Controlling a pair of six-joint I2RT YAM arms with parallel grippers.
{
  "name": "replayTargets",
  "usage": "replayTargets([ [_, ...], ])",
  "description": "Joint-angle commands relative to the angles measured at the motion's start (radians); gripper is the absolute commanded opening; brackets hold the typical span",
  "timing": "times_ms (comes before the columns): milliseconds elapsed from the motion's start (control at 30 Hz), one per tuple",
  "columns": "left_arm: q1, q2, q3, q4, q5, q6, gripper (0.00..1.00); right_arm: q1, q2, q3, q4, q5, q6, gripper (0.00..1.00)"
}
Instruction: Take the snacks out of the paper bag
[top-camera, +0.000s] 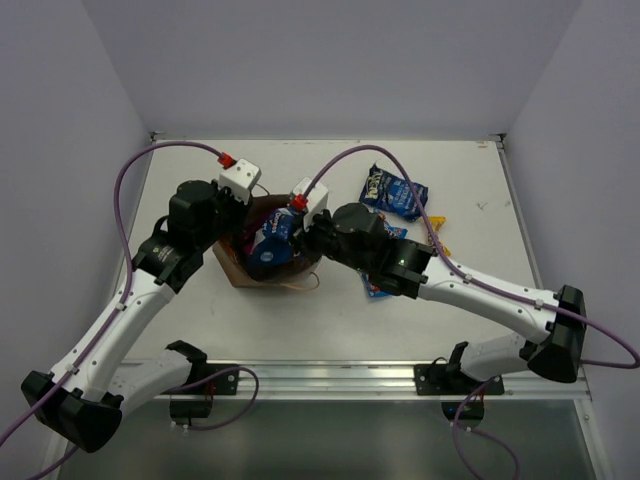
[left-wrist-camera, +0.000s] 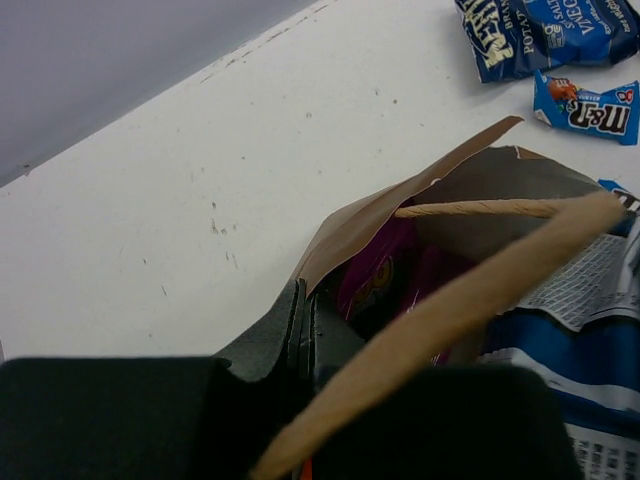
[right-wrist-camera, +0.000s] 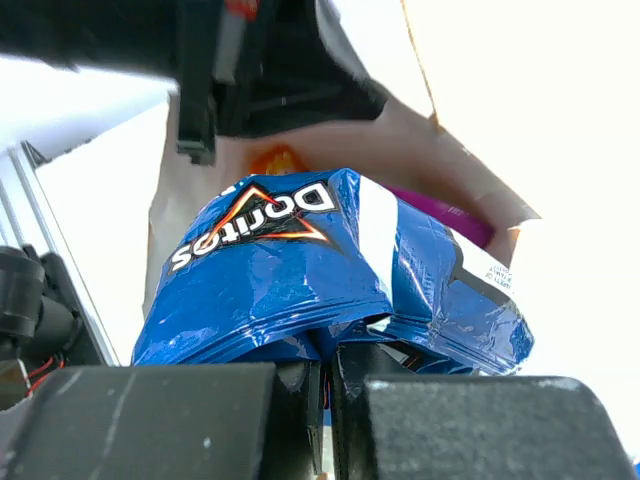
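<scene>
The brown paper bag (top-camera: 240, 268) stands upright on the table between my arms, mouth facing up. My left gripper (left-wrist-camera: 303, 308) is shut on the bag's wall (left-wrist-camera: 350, 225) at the rim, and a twisted handle (left-wrist-camera: 470, 300) crosses in front of it. Inside show a magenta bag (left-wrist-camera: 375, 272) and a blue chip bag (left-wrist-camera: 590, 350). My right gripper (right-wrist-camera: 328, 368) is shut on the top seam of that blue Doritos bag (right-wrist-camera: 290, 265) at the mouth (top-camera: 270, 245). A purple packet (right-wrist-camera: 440, 213) and an orange patch (right-wrist-camera: 275, 160) show behind it.
Snacks lie on the table right of the bag: a blue Kettle chip bag (top-camera: 393, 193), a small blue M&M's pack (left-wrist-camera: 585, 105), another blue packet (top-camera: 378, 289) under my right arm, and a yellow bit (top-camera: 441, 243). Walls close in on three sides.
</scene>
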Motion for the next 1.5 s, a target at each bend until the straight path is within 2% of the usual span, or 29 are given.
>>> replayTargets([
  [0, -0.002, -0.012, 0.009, 0.057, -0.016, 0.004, 0.0, -0.004, -0.058, 0.04, 0.025, 0.036, -0.037, 0.0],
  [200, -0.002, -0.008, 0.013, 0.058, -0.027, 0.004, 0.0, -0.006, -0.239, 0.051, 0.018, 0.103, -0.058, 0.0],
  [367, -0.002, -0.005, 0.01, 0.06, -0.032, 0.004, 0.0, -0.035, -0.358, 0.033, 0.015, 0.258, -0.124, 0.0],
  [467, -0.002, -0.005, 0.008, 0.064, -0.036, 0.007, 0.0, -0.111, -0.4, 0.004, -0.007, 0.315, -0.11, 0.0],
  [600, -0.002, -0.001, 0.011, 0.063, -0.047, 0.016, 0.0, -0.292, -0.427, -0.087, -0.025, 0.269, -0.002, 0.0],
  [700, -0.002, -0.009, 0.016, 0.063, -0.047, 0.028, 0.0, -0.392, -0.391, -0.116, -0.053, 0.188, 0.047, 0.0],
  [867, -0.002, -0.043, 0.006, 0.097, -0.015, 0.064, 0.0, -0.47, -0.192, -0.11, -0.057, 0.015, 0.092, 0.0],
  [967, -0.002, -0.063, 0.008, 0.124, 0.039, 0.1, 0.0, -0.501, -0.031, -0.047, -0.09, -0.077, 0.129, 0.0],
  [1100, -0.002, -0.092, -0.009, 0.188, 0.063, 0.153, 0.0, -0.521, 0.186, 0.13, -0.174, -0.114, 0.161, 0.01],
  [1200, -0.002, -0.089, -0.02, 0.233, 0.085, 0.192, 0.0, -0.53, 0.304, 0.267, -0.269, -0.114, 0.172, 0.27],
  [1233, -0.002, -0.083, -0.014, 0.236, 0.094, 0.202, 0.0, -0.53, 0.312, 0.298, -0.295, -0.143, 0.166, 0.46],
  [1333, -0.002, -0.064, 0.005, 0.244, 0.114, 0.242, 0.0, -0.524, 0.252, 0.356, -0.349, -0.209, 0.112, 0.75],
  [1400, -0.002, -0.048, 0.008, 0.267, 0.117, 0.275, 0.0, -0.501, 0.161, 0.35, -0.347, -0.237, 0.051, 0.8],
  [1467, -0.002, -0.035, 0.017, 0.305, 0.116, 0.311, 0.0, -0.477, 0.097, 0.327, -0.326, -0.24, -0.007, 0.81],
])
